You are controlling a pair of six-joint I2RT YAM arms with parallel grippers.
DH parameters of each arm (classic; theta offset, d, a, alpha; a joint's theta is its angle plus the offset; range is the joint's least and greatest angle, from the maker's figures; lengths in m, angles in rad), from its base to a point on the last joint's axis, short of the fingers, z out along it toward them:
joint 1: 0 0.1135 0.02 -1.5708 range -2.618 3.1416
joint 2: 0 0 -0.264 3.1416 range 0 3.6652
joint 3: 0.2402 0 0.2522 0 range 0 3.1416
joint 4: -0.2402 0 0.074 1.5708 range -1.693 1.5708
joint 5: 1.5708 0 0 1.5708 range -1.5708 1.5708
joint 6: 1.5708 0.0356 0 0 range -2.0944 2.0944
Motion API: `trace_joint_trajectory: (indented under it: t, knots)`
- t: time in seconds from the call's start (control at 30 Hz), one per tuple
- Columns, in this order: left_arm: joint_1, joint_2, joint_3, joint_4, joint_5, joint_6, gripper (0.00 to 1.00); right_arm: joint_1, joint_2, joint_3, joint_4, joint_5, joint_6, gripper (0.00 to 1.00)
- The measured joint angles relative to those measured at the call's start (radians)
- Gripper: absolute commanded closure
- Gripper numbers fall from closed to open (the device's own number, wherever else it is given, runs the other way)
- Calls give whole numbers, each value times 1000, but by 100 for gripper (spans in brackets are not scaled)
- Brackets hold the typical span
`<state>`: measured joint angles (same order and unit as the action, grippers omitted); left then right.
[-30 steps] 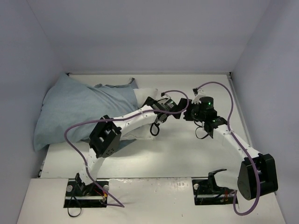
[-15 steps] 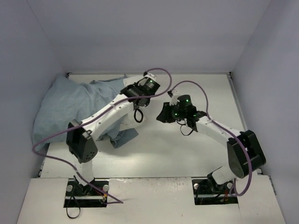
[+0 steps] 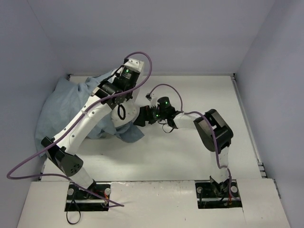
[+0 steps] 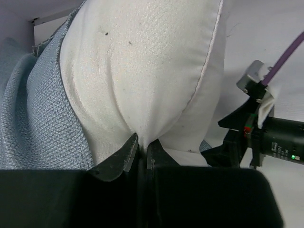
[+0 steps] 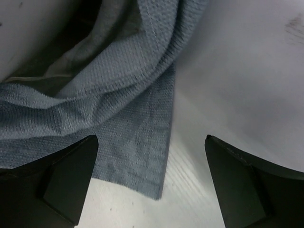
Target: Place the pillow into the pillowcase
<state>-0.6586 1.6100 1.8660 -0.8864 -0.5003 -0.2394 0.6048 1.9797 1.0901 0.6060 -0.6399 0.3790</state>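
Note:
The white pillow (image 4: 142, 71) bulges out of the pale blue-grey pillowcase (image 4: 33, 118), which wraps its left side. My left gripper (image 4: 142, 145) is shut, pinching a fold of the pillow's fabric. In the top view this gripper (image 3: 110, 91) is raised over the pillowcase (image 3: 61, 109) at the back left, and a bit of pillow (image 3: 131, 114) shows beside it. My right gripper (image 5: 152, 137) is open just above the table, straddling a loose corner of the pillowcase (image 5: 133, 142) without touching it. From above, the right gripper (image 3: 141, 118) sits at that corner.
The white table (image 3: 190, 152) is walled on three sides, with the left wall (image 3: 23, 95) close against the pillowcase. Purple cables (image 3: 142, 61) loop above both arms. The right arm's elbow (image 3: 213, 130) folds back over the table's right side.
My left gripper has closed on the pillow and risen toward the back left. The right arm has swung left to the pillowcase's corner, closing partway and then opening again.

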Motion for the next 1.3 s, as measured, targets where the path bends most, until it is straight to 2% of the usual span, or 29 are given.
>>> trace_joint_trajectory:
  t: [0.17,0.43,0.53,0.63,0.67,0.73,0.77,0.8,0.97,1.13,1.3]
  knots:
    - [10,-4,-26,0,40,-5,100,12,95,33,183,-51,93,8]
    - [22,-29,-66,0,85,-12,100,21,192,142,359,-76,208,9]
    - [26,-39,-69,2,91,-14,100,29,261,213,389,-76,241,13]
    - [31,-57,-77,0,93,-14,100,40,335,275,405,-72,269,33]
    - [32,-64,-78,0,93,-14,100,45,358,286,408,-71,276,57]
    - [33,-77,-81,-2,94,-14,100,47,385,288,401,-65,273,89]
    - [34,-83,-84,-2,94,-14,100,47,388,277,394,-53,274,100]
    - [36,-90,-92,1,96,-14,100,48,381,257,385,-46,264,100]
    - [44,-125,-154,0,113,-15,100,9,226,134,195,75,129,100]
    - [47,-134,-222,20,132,-20,100,-86,-124,-13,26,231,4,100]
    - [46,-134,-314,56,188,-42,100,-123,-411,-35,-140,354,-65,100]
